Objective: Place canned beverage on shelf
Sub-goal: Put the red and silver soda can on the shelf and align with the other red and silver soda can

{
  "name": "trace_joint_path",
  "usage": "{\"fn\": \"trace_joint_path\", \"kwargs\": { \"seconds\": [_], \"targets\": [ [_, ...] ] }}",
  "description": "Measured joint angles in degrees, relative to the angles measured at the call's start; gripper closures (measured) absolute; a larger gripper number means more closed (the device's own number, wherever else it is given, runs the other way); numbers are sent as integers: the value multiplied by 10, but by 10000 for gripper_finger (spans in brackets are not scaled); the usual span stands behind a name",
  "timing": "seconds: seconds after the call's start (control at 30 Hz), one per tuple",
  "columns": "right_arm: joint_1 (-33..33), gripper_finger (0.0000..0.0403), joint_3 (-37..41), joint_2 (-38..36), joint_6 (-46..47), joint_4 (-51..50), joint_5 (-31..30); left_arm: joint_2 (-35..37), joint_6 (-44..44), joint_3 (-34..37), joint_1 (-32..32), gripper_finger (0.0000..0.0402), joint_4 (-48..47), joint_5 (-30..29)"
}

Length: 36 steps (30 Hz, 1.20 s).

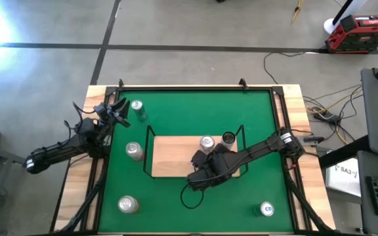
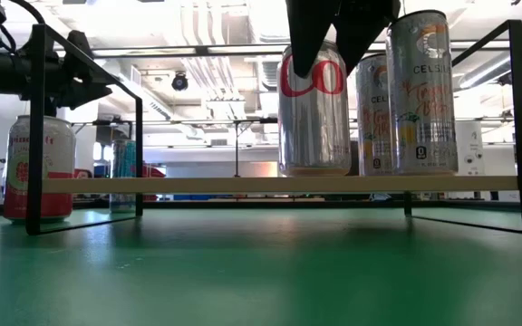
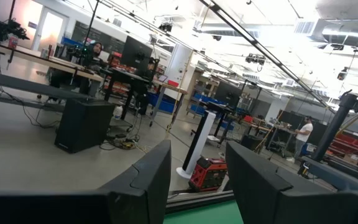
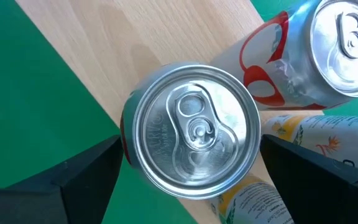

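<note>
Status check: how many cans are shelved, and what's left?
Done: two Celsius cans stand on the shelf. In hand: the right pincer straddles a red-and-silver can standing there; its grip is unclear. Remaining: four cans on the green felt; the left pincer waits open at its left edge.

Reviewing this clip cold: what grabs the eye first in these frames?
The right gripper hangs directly over a silver can standing on the shelf, its fingers spread on either side of the can's top. Beside that can stand more cans, two of them tall Celsius cans, grouped at one end of the board. The left gripper waits at the table's far left corner near a can on the green felt.
</note>
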State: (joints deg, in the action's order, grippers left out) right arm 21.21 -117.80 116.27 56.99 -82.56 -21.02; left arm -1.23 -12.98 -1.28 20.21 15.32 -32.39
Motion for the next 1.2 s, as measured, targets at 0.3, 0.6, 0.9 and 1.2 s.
{"fn": "trace_joint_path", "kwargs": {
  "seconds": [0.3, 0.6, 0.9, 1.2],
  "targets": [
    [-2, 32, -12, 1, 1, -3, 0, 0, 0, 0, 0, 264, 0, 0],
    [-1, 32, -67, 1, 23, -69, -1, 0, 0, 0, 0, 264, 0, 0],
    [-1, 32, -99, -9, -6, -75, -2, 0, 0, 0, 0, 264, 0, 0],
    [6, 32, -129, -12, -93, -13, 5, 0, 0, 0, 0, 264, 0, 0]
  ]
}}
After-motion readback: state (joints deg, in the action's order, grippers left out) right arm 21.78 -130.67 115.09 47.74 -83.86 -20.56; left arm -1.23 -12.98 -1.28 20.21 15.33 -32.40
